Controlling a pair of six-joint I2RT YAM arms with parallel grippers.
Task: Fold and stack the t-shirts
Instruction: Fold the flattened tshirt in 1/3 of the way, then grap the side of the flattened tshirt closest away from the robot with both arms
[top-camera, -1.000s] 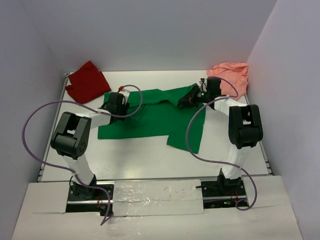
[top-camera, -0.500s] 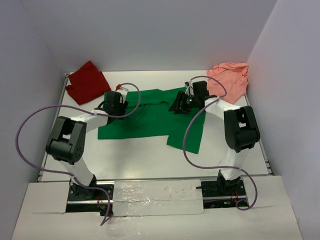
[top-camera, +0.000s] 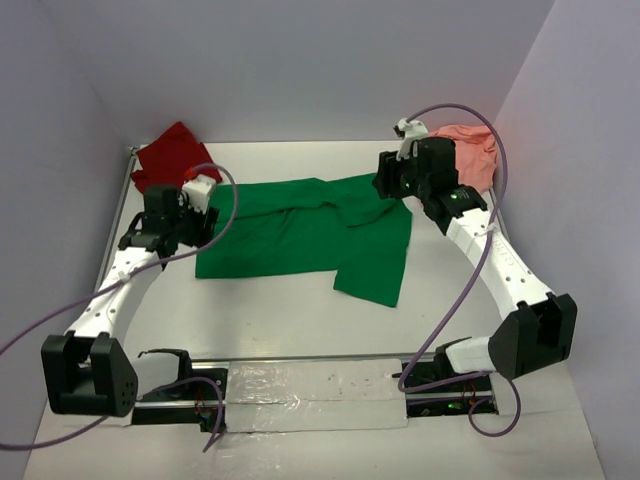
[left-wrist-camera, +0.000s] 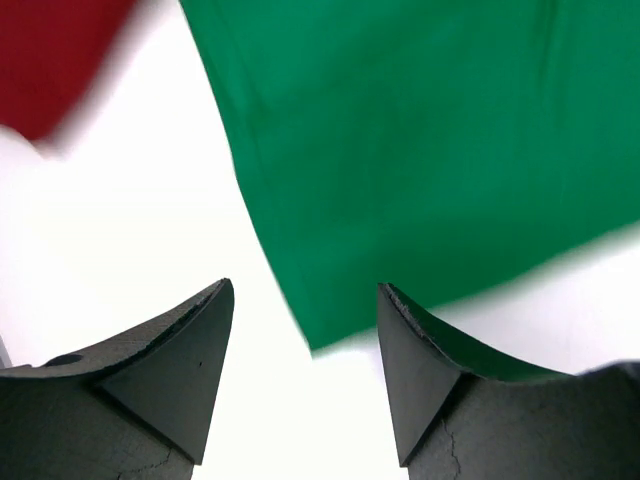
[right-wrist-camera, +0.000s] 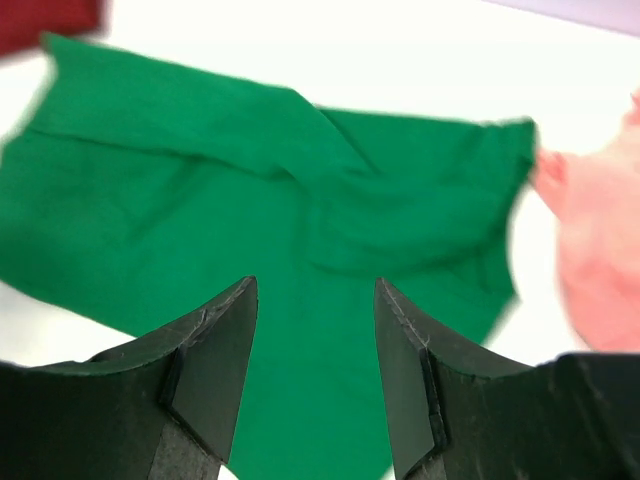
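Top external, arms (top-camera: 110, 290) (top-camera: 500, 265) outstretched, fingers (left-wrist-camera: 170, 380) (right-wrist-camera: 210, 370) parted

Left tool (left-wrist-camera: 305, 288), right tool (right-wrist-camera: 315, 283): jaws apart.

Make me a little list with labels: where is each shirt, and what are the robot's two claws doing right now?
Green t-shirt: spread out with a few folds, in the middle of the table
Dark red t-shirt: far left corner
Pink t-shirt: crumpled, far right corner
Left gripper: open, empty, over the green t-shirt's near left corner
Right gripper: open, empty, over the green t-shirt's far right part
Stack: none yet
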